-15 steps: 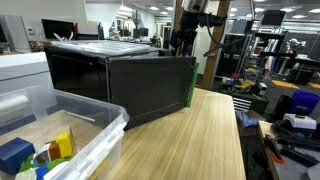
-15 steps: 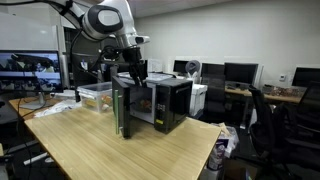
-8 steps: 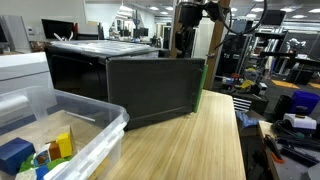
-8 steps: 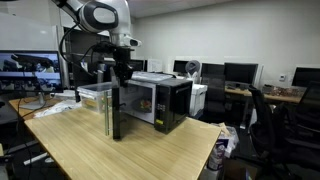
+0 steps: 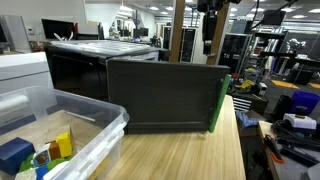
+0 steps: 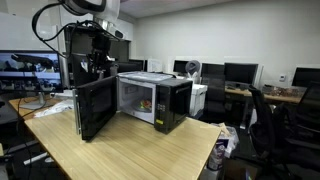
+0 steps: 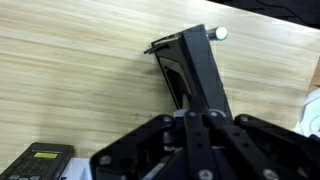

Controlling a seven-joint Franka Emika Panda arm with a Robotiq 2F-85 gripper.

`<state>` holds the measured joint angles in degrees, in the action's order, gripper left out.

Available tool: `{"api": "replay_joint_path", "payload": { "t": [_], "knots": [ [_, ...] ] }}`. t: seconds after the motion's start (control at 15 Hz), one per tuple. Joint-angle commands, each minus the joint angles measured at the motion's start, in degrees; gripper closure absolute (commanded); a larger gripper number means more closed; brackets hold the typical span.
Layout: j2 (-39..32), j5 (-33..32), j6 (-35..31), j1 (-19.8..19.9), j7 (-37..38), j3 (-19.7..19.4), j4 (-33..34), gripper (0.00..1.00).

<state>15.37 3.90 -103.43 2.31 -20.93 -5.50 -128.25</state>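
A black microwave stands on the wooden table with its door swung wide open. In an exterior view the door fills the middle as a dark panel with a green edge. My gripper hangs just above the door's top outer corner, and also shows over that corner. In the wrist view the gripper is shut, fingers pressed together with nothing seen between them. The door's top edge runs below them. Whether the fingertips touch the door I cannot tell.
A clear plastic bin with coloured blocks sits at the near left. A white appliance stands behind it. The microwave has a dark control panel with a small display. Office chairs and desks stand past the table's edge.
The microwave door has swung from partly open to wide open. My gripper travelled along with its outer edge, and its jaws went from open to shut.
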Motion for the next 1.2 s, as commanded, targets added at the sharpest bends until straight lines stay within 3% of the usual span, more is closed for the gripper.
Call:
{"api": "replay_joint_path", "payload": {
  "t": [0.0, 0.47, 0.67, 0.73, 0.8, 1.13],
  "knots": [
    [3.15, -0.54, -7.71, 0.19, 2.54, 0.01, -5.04, 0.97],
    [5.30, -1.28, -30.73, 1.56, 11.43, -0.05, -16.06, 0.97],
    [3.69, -0.37, -29.45, 0.83, 10.14, -0.63, -14.60, 0.96],
    [3.98, -0.93, -29.54, 1.12, 10.43, -0.54, -14.63, 0.71],
    [4.62, -1.43, -29.89, 1.12, 10.19, -0.36, -15.17, 0.71],
    [2.25, -4.68, -30.97, 3.84, 12.45, -1.46, -14.71, 0.37]
  ]
}}
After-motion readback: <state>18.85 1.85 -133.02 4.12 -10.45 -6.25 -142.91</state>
